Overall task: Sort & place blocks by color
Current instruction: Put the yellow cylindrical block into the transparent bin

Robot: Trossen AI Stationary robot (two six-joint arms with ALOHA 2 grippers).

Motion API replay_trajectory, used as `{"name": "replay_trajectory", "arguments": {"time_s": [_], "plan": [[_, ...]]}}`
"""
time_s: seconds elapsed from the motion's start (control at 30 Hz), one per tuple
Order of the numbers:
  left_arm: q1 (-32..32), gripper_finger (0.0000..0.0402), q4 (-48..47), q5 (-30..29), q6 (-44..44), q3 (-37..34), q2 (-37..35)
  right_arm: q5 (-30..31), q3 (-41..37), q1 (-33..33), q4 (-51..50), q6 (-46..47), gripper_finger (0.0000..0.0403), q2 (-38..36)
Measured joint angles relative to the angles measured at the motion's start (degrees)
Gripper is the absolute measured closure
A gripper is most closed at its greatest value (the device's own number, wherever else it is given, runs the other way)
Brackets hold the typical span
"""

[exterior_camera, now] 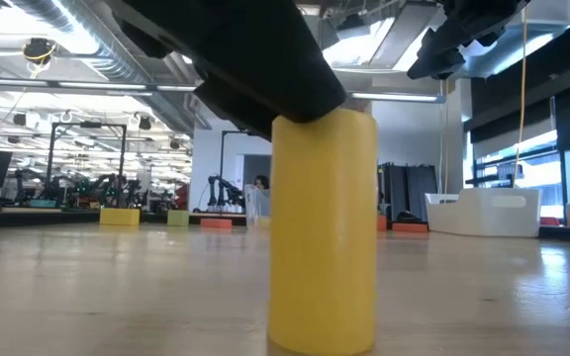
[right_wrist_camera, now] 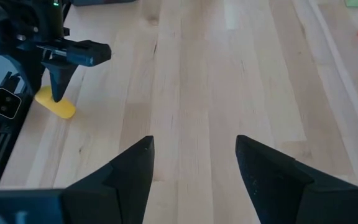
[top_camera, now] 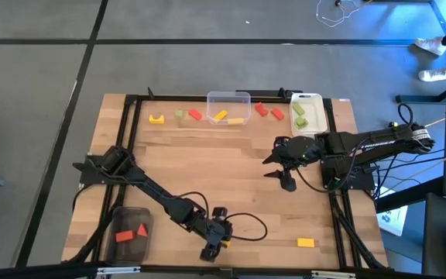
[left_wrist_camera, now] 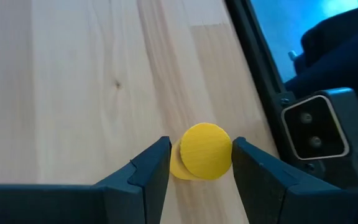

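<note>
The light wooden table [top_camera: 207, 167] has a black frame along its edges. On it lie scattered red, yellow and green blocks [top_camera: 195, 115], three containers [top_camera: 228, 98], and a yellow cylinder [exterior_camera: 323, 229] standing upright.

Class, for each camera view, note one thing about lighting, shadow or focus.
High view: blue light tints the floor at top right. Low view: the close yellow cylinder fills the middle, the room behind looks soft. Left wrist view: blue glow beyond the table's edge. Right wrist view: even light on wood.
</note>
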Motion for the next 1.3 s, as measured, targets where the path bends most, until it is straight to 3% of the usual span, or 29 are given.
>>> {"name": "replay_trajectory", "arguments": {"time_s": [0.37,1.3], "plan": [[0.54,0.0241,-0.48,-2.01,2.13,0.0,0.0,-0.02,0.0,0.0,0.0,0.0,0.0176,0.0],[2.34,0.0241,-2.7,1.51,-1.03,-0.09,-0.76,0.0,0.0,0.0,0.0,0.02,0.0176,0.0]]}}
